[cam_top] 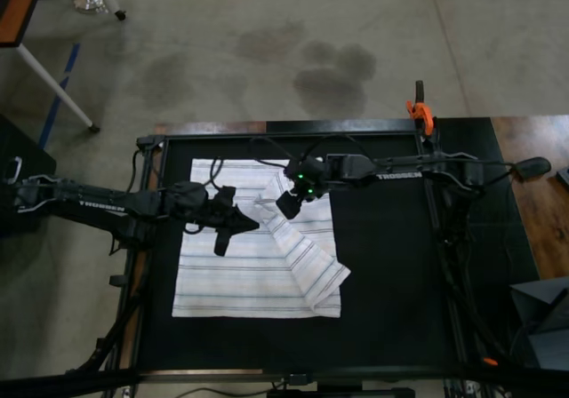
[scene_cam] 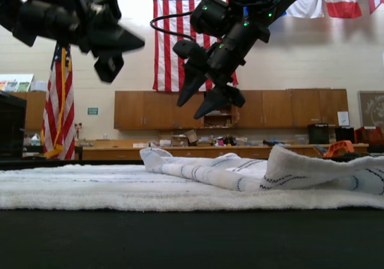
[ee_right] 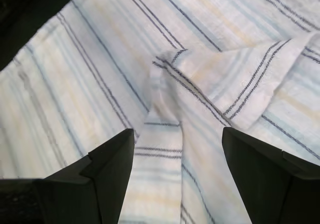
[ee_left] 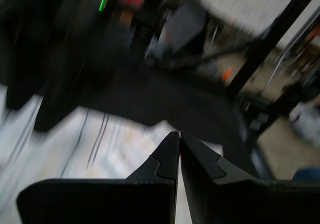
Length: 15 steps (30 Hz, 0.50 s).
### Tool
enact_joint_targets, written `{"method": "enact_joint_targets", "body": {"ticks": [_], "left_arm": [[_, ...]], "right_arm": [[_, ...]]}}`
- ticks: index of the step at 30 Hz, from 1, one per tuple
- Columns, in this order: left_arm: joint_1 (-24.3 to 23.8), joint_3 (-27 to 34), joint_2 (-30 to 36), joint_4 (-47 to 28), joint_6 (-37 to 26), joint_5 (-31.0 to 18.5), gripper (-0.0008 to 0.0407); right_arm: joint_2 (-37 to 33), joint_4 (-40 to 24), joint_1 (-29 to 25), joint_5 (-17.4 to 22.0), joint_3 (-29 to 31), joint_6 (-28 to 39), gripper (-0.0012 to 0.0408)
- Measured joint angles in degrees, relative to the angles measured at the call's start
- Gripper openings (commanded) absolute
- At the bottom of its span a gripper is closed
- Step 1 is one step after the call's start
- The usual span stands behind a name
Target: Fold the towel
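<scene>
The towel is a white cloth with thin grey-blue stripes, lying flat on the black table. One corner is turned over in a diagonal flap that forms a raised ridge. My right gripper hangs open above the upper end of that flap, and the crumpled fold shows between its fingers. My left gripper is shut and empty. It hovers above the towel's middle, left of the flap in the top view, with its tips pressed together. The left wrist view is blurred.
An orange clamp sits on the table's far edge. Bare black mat lies to the right of the towel in the top view. Metal frame rails run along the table's sides. A white table leg stands on the concrete floor beyond.
</scene>
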Motion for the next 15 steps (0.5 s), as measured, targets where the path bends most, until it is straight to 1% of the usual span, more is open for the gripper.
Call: {"method": "enact_joint_targets", "body": {"ticks": [6, 8, 11, 15], "left_arm": [[0.00, 0.00, 5.66, 0.20, 2.40, 0.42, 0.0000], [0.00, 0.00, 8.39, 2.49, 3.19, 1.07, 0.0000], [-0.26, 0.00, 12.66, 7.23, 4.74, 3.43, 0.0000], [-1.66, 0.57, 18.40, 12.61, 10.40, 3.41, 0.0000]], "right_arm": [[-4.04, -1.73, 0.66, 0.70, -0.04, -0.63, 0.0219], [-5.20, -2.10, 0.79, 0.74, -0.07, -1.03, 0.0216], [-7.10, -2.60, 0.79, 0.85, -0.09, -1.07, 0.0215], [-9.22, -2.64, 0.74, 1.18, -0.09, -1.07, 0.0215]]}}
